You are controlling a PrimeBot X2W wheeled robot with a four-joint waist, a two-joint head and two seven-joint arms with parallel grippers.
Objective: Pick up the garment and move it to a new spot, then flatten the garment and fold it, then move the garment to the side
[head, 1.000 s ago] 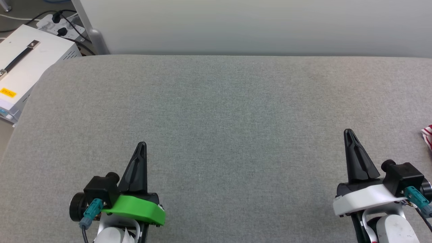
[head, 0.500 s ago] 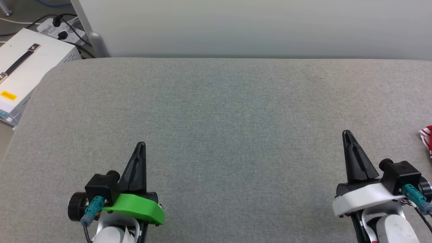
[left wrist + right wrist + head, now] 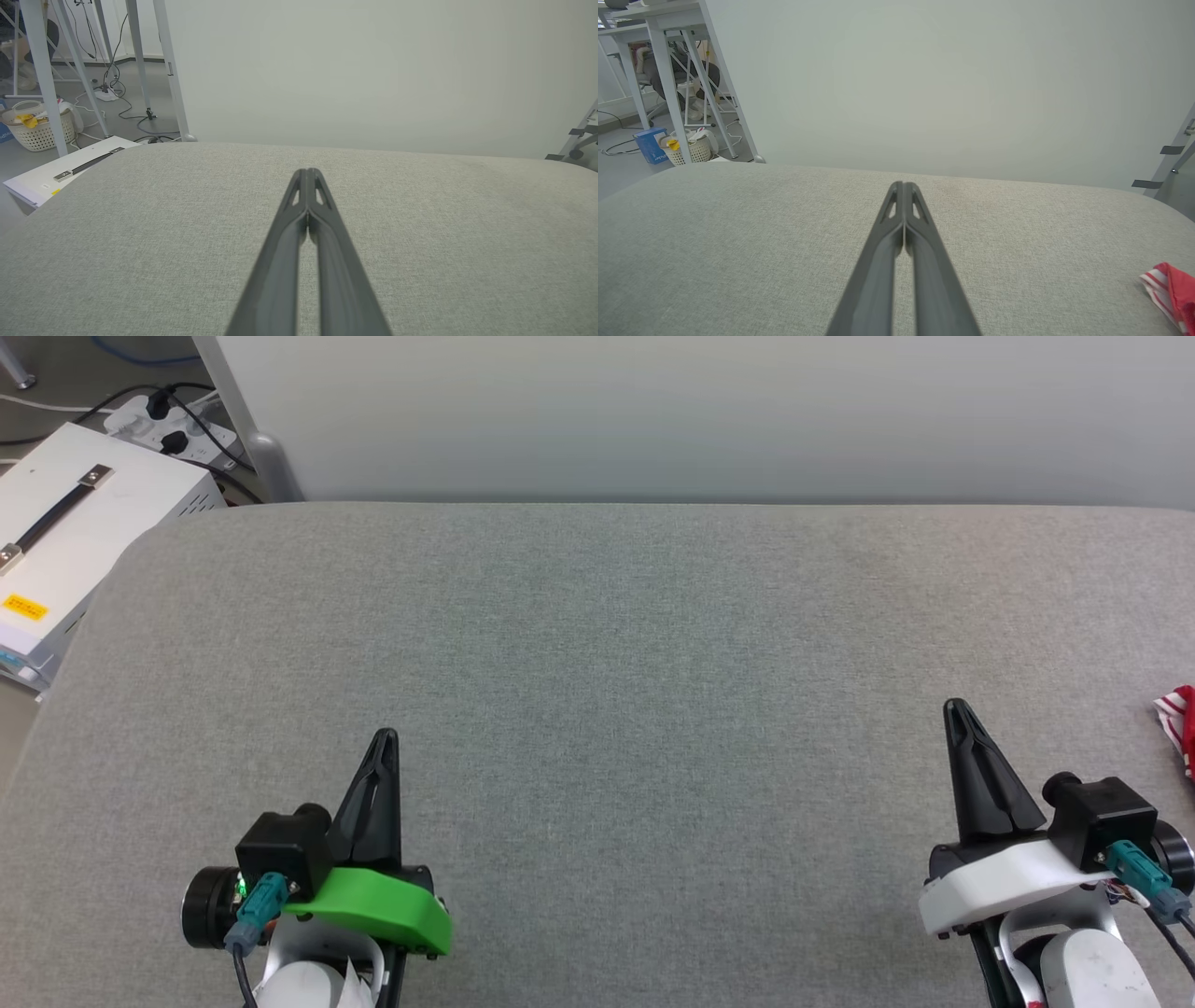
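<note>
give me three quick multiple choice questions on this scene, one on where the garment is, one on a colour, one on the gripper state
1. Where does the garment lie on the grey padded surface?
A. in the middle
B. at the far right edge of the head view, beyond the right gripper
C. hanging off the near edge

2. Which colours show on its visible part?
A. red with white stripes
B. blue and yellow
C. plain black

3. How do the left gripper and the right gripper stand?
A. both wide open
B. right one shut on the garment
C. both shut, holding nothing

Answers:
1 B: a corner of it shows at the right edge, apart from the right gripper.
2 A: the right wrist view shows red cloth with striped trim.
3 C: in both wrist views the fingers meet at the tips with nothing between.
</note>
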